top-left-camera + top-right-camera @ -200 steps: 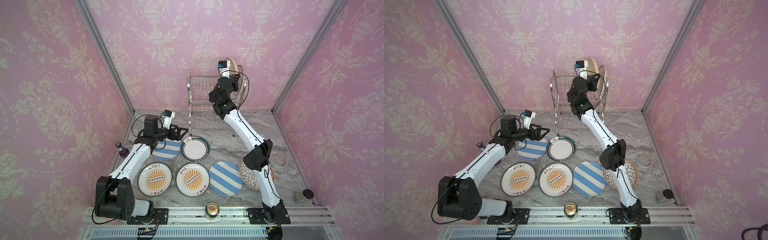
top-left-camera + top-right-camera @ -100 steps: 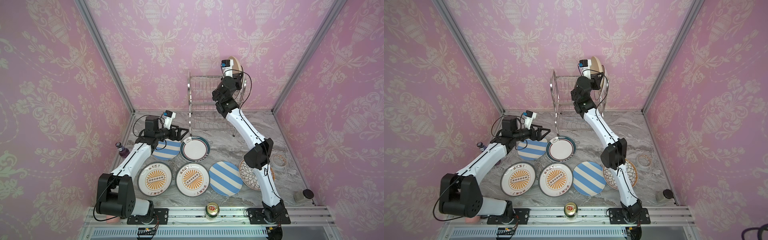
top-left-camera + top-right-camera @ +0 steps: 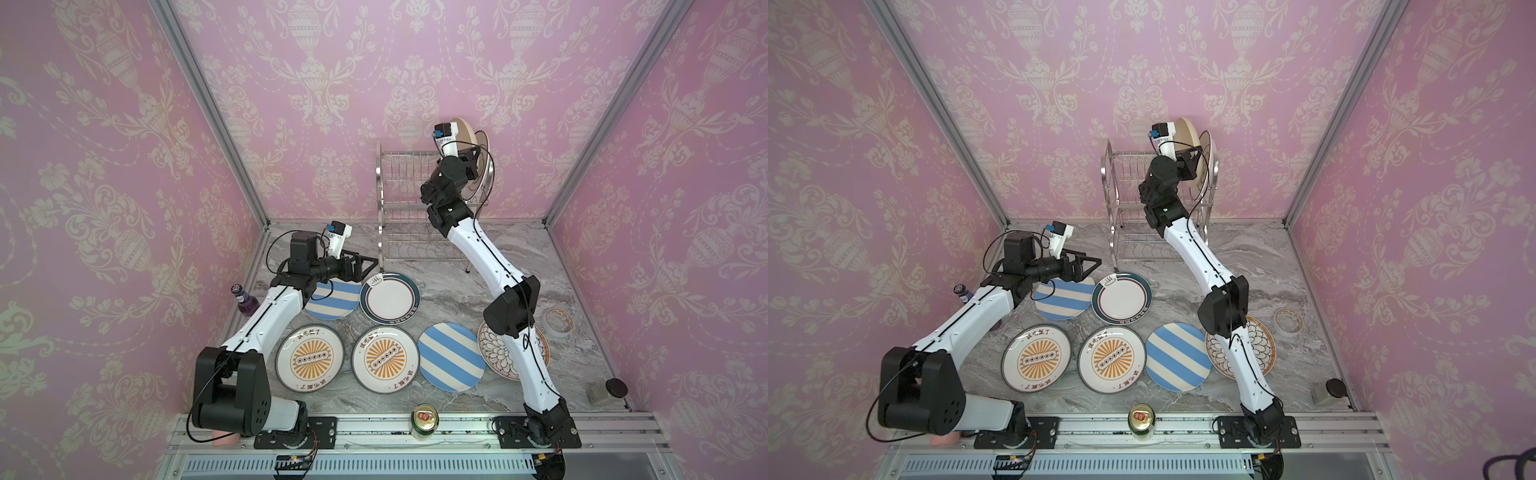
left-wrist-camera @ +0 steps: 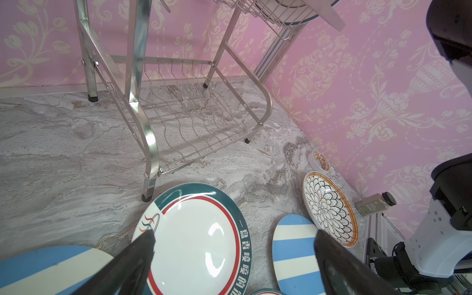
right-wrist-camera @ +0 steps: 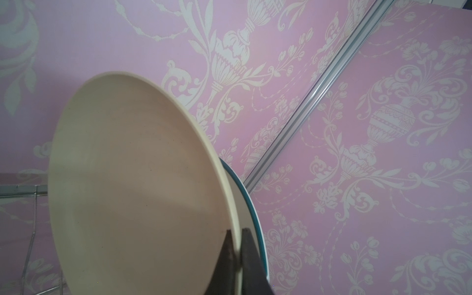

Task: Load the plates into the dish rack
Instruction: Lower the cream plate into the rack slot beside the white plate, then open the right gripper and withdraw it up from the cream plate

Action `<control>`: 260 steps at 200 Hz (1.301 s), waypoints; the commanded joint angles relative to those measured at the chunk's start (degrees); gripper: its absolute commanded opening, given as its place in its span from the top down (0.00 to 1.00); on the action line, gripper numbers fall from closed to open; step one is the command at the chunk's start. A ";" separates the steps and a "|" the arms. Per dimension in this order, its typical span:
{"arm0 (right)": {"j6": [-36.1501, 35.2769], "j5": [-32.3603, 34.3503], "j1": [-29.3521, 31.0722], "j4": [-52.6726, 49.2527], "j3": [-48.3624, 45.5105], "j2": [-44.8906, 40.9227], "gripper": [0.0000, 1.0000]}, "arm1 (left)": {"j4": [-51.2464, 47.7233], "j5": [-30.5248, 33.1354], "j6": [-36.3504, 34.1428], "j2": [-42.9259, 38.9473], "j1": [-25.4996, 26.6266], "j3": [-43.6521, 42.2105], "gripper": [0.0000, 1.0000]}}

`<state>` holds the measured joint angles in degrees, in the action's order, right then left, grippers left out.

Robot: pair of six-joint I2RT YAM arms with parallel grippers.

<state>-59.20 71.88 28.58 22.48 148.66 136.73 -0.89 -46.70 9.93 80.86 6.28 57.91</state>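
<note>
- The marble desk (image 3: pixel 457 291) carries the dish rack (image 3: pixel 405 199) at its far edge, against the back wall.
- The dish rack stands upright on its legs with its long side running left to right. Its lower shelf (image 4: pixel 194 120) is bare.
- Six plates lie flat, face up, in front of it. There are two blue-striped plates (image 3: pixel 332 300) (image 3: pixel 452 357), a green-rimmed plate (image 3: pixel 389 298), two sunburst plates (image 3: pixel 309 358) (image 3: pixel 385 358) and a floral plate (image 3: pixel 494 353) partly under the right arm.
- The cream plate (image 5: pixel 132 191) stands on edge above the right end of the top tier, its face turned toward the rack's left end and leaning slightly. The arm hides its lower edge.
- A thin-rimmed white plate (image 3: pixel 482 166) stands on edge just behind it, parallel to it.
- The right end effector (image 5: pixel 236 229) is clamped on the cream plate's rim.
- The left end effector (image 4: pixel 235 232) hovers with its jaws spread wide and empty, above the green-rimmed plate, near the rack's front left leg.
</note>
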 commanded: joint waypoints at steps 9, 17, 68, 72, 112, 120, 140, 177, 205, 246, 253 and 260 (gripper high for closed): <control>0.87 1.32 -0.53 0.92 0.14 0.72 1.00 | 0.29 -2.22 0.59 -0.57 0.36 0.02 0.01; 0.76 1.42 -0.62 0.81 0.09 0.90 1.00 | 0.18 -2.19 0.42 -0.53 0.36 0.10 0.01; 6.10 1.02 -0.67 -3.92 1.01 1.35 1.00 | -0.32 -2.00 0.00 -0.87 0.38 0.01 0.01; 6.62 0.92 -0.69 -4.37 1.00 1.35 1.00 | -0.30 -1.96 0.00 -0.95 0.33 0.01 0.01; 9.00 0.94 -0.79 -6.87 1.02 1.79 0.96 | -0.96 -1.44 -0.44 -1.32 0.39 0.08 0.01; 9.46 0.94 -0.73 -7.35 1.10 1.64 0.96 | -0.96 -1.34 -0.45 -1.43 0.39 0.16 0.01; 11.37 0.39 -0.55 -9.53 1.37 1.06 0.94 | -0.88 -1.24 -0.53 -1.49 0.36 0.10 0.01; 11.64 -0.29 0.23 -9.81 1.35 0.47 0.83 | -1.08 -0.97 -0.62 -2.10 0.32 0.05 0.01; 11.39 -0.55 0.85 -10.26 1.37 -0.27 0.77 | -1.11 -0.75 -0.88 -2.60 0.32 -0.07 0.01; 11.83 -1.28 1.91 -12.24 1.24 -2.53 0.69 | -0.52 -0.18 -1.05 -3.65 0.35 -0.85 0.01; 11.90 -1.37 2.21 -12.47 1.20 -2.95 0.64 | -0.45 -0.17 -1.06 -3.74 0.35 -1.00 0.01; 12.17 -1.43 2.48 -12.90 1.06 -3.38 0.59 | -0.43 0.02 -1.10 -3.90 0.39 -0.98 0.01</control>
<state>-48.42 71.33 29.93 11.07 149.21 136.68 -1.30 -47.31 9.91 78.63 6.28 57.87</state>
